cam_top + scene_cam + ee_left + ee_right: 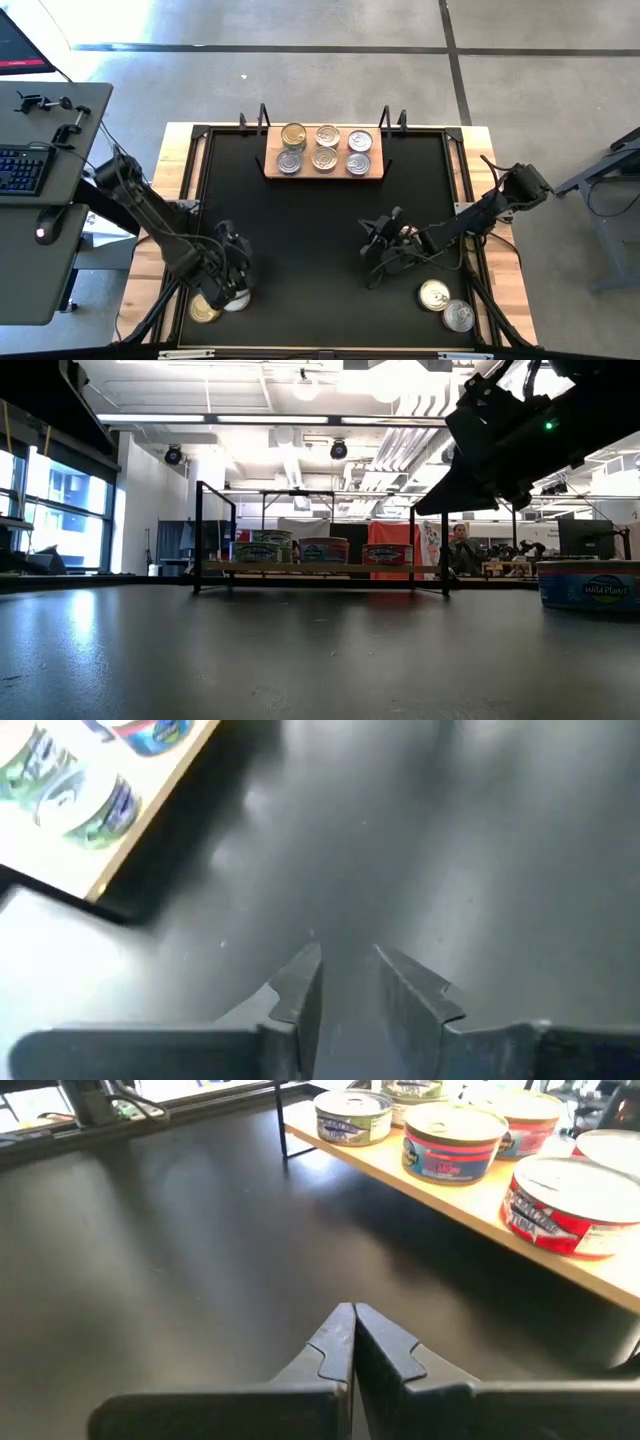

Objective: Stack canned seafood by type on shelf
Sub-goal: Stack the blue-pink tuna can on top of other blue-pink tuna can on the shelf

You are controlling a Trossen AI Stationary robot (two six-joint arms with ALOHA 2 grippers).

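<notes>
My left gripper [345, 970] hangs over bare black tabletop [320, 220] near the front-left corner, its two dark, wedge-shaped fingers a narrow gap apart and holding nothing. Just beside it on the high view lie two loose tins [215, 305], one gold-lidded, one silver. My right gripper [353, 1330] sits well above the mat on the right side, fingertips pressed together and empty, pointed to the left.

The shelf is a flat, pale wooden board with thin black metal uprights, standing at the far middle of the table. From above I count six round tins [325, 149] on it in two rows of three, the lids shiny with pull rings, three gold and three silver. In the right wrist view the nearest shelf tin wears a red label [570, 1205], the next a teal-and-pink band [452, 1142]; I cannot read their print.

Two more tins, one gold-lidded, one silver, lie at the front right. In the low view a blue-labelled tin [590, 583] reads "Wild Planet".
</notes>
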